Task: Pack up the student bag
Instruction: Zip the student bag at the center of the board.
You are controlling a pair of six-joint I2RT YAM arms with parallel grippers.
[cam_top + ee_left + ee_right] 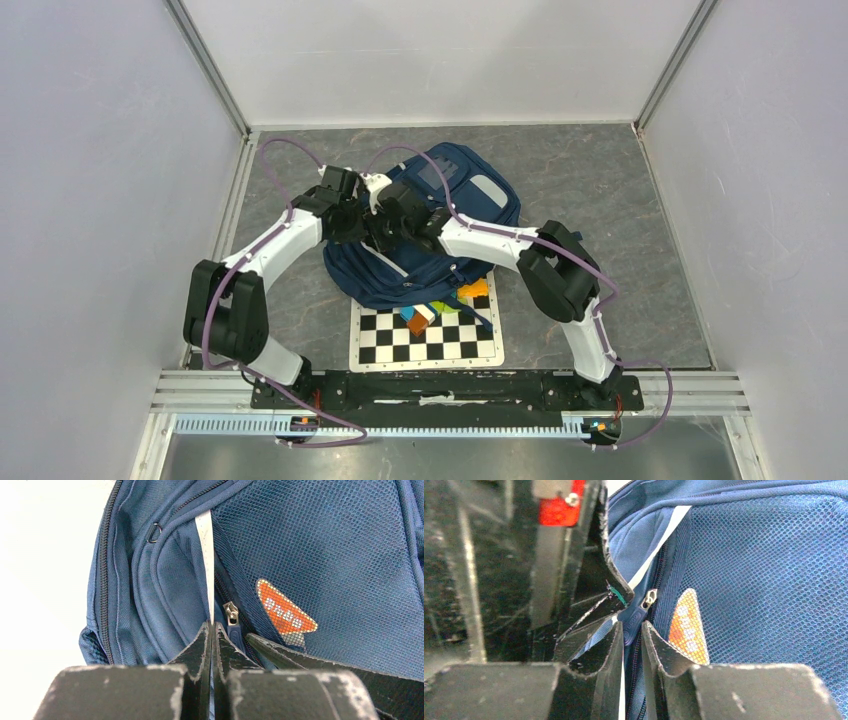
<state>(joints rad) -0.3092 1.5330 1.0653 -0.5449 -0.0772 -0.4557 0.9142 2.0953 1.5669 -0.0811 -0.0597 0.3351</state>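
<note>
The navy student bag (440, 275) lies mid-table, and both arms reach onto its left part. My left gripper (212, 625) is shut on the bag's pale grey stripe (206, 555), pinching it at the tips. Just right of it hangs the navy zipper pull (235, 630) under its metal slider (231, 612). My right gripper (633, 627) has its jaws narrowly apart around the lower end of that zipper pull (634, 620). An orange label (686, 625) shows behind the blue mesh pocket (764, 580). In the top view the two grippers meet over the bag, with the arms hiding their tips.
A black-and-white checkerboard mat (425, 340) lies in front of the bag, with several coloured blocks (440, 308) on its far edge against the bag. White walls enclose the table on three sides. A small metal ring (155, 532) sits on the bag's seam.
</note>
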